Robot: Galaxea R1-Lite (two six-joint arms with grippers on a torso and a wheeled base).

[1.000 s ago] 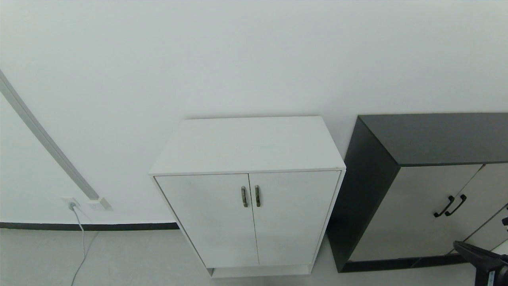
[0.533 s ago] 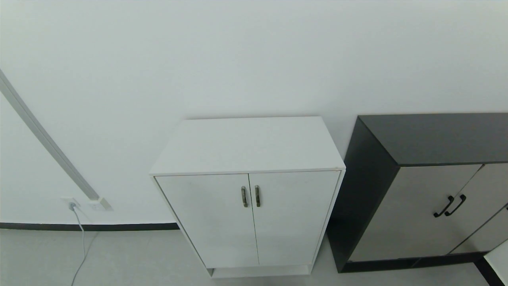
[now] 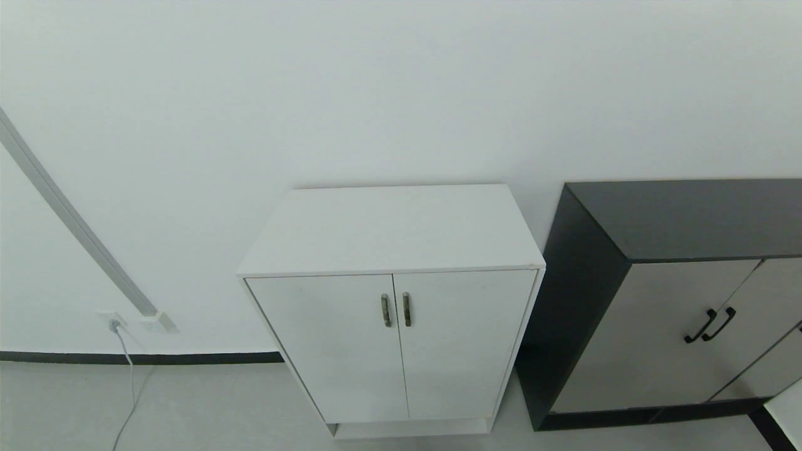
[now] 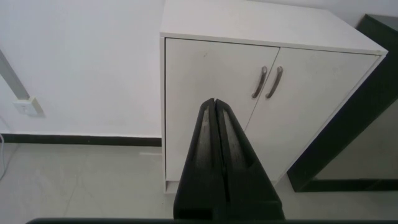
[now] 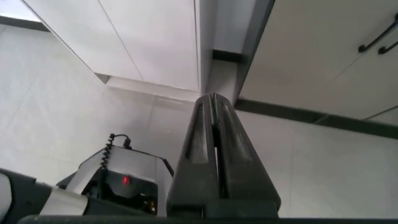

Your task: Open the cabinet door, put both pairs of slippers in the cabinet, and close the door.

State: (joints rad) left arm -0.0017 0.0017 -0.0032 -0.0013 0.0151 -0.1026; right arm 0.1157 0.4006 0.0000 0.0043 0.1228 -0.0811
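White cabinet (image 3: 388, 228), doors (image 3: 341, 341) shut, just beside black cabinet (image 3: 689, 219); left pincer (image 4: 214, 101), right pincer (image 5: 213, 97) clenched

White cabinet (image 3: 388, 232): both doors (image 3: 332, 344) shut, handles (image 3: 385, 310) paired at the seam. Black cabinet (image 3: 583, 300) crowds one flank; floor (image 3: 207, 407) by the cable (image 3: 128, 383) passable.

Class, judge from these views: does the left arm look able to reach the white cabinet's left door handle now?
Probably yes. The left gripper faces the white cabinet, with nothing between it and the left door handle. It is shut, so it would need to open first.
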